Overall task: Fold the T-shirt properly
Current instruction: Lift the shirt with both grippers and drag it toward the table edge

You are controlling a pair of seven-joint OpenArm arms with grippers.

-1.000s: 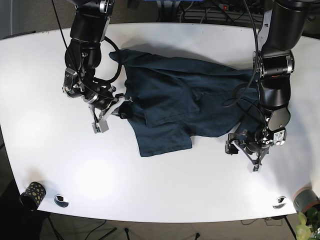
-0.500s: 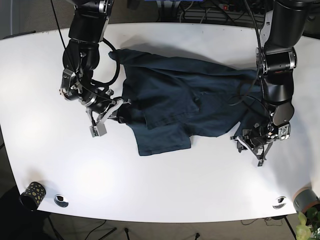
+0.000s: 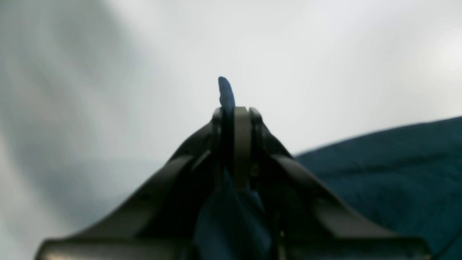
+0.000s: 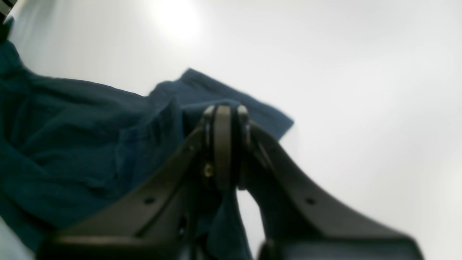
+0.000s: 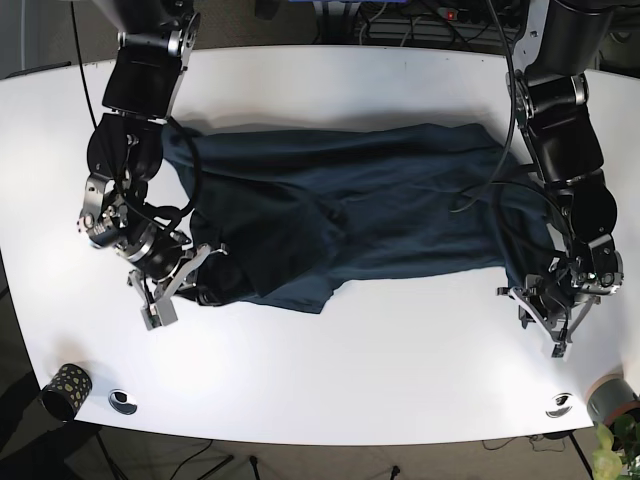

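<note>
A dark teal T-shirt (image 5: pixel 360 215) lies stretched wide across the white table (image 5: pixel 330 370), held between both grippers. My right gripper (image 5: pixel 200 293), on the base view's left, is shut on the T-shirt's lower left edge. In the right wrist view the closed fingers (image 4: pixel 223 119) have cloth (image 4: pixel 72 144) bunched behind and hanging below them. My left gripper (image 5: pixel 540 303), on the base view's right, is shut on the T-shirt's lower right edge. A blue tip of cloth (image 3: pixel 226 90) pokes out past its fingers (image 3: pixel 241 122), and more of the shirt (image 3: pixel 397 173) lies to the right.
A black dotted cup (image 5: pixel 65 388) and a metal disc (image 5: pixel 122 401) sit at the front left corner. Another disc (image 5: pixel 559 405) and a grey pot with a plant (image 5: pixel 612 402) are at the front right. Cables run behind the table's far edge.
Both arms have moved outward and toward the table's front, pulling the T-shirt with them. The crumpled shirt is now stretched wider and flatter.
</note>
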